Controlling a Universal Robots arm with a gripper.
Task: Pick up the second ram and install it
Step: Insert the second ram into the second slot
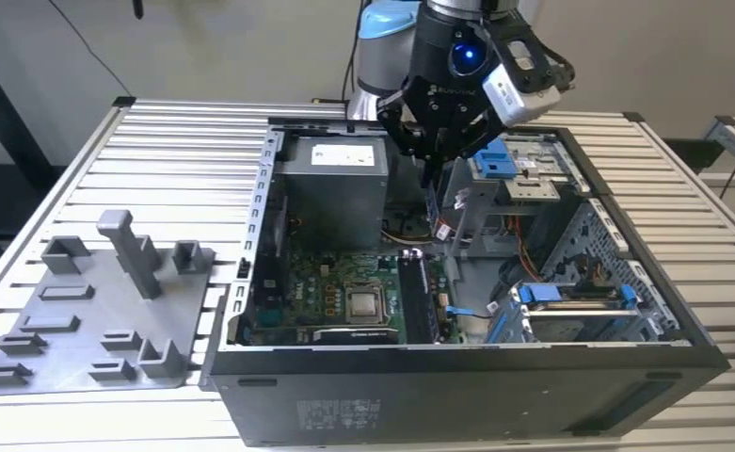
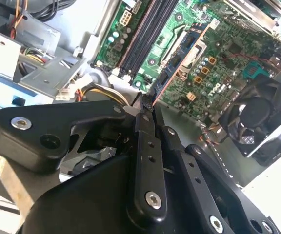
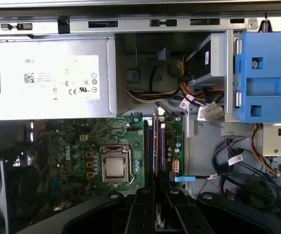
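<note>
My gripper (image 1: pixel 431 162) hangs above the open computer case (image 1: pixel 468 377), over its back half. It is shut on the second ram (image 1: pixel 434 202), a thin dark stick that points down from the fingers toward the motherboard (image 1: pixel 329 292). In the second wrist view the gripper (image 2: pixel 148 105) pinches the ram (image 2: pixel 177 63), which shows edge-on. In the first wrist view the ram (image 3: pixel 156 146) stands edge-on over the long black memory slots (image 3: pixel 147 141), ahead of the gripper (image 3: pixel 156 187). The ram is above the board and not touching it.
The power supply (image 1: pixel 336 184) is on the exterior view's left of the gripper, and blue drive brackets (image 1: pixel 499 162) and loose cables are on its right. The processor socket (image 1: pixel 364 303) lies beside the slots. A grey tray with blocks (image 1: pixel 103 311) rests outside the case on the left.
</note>
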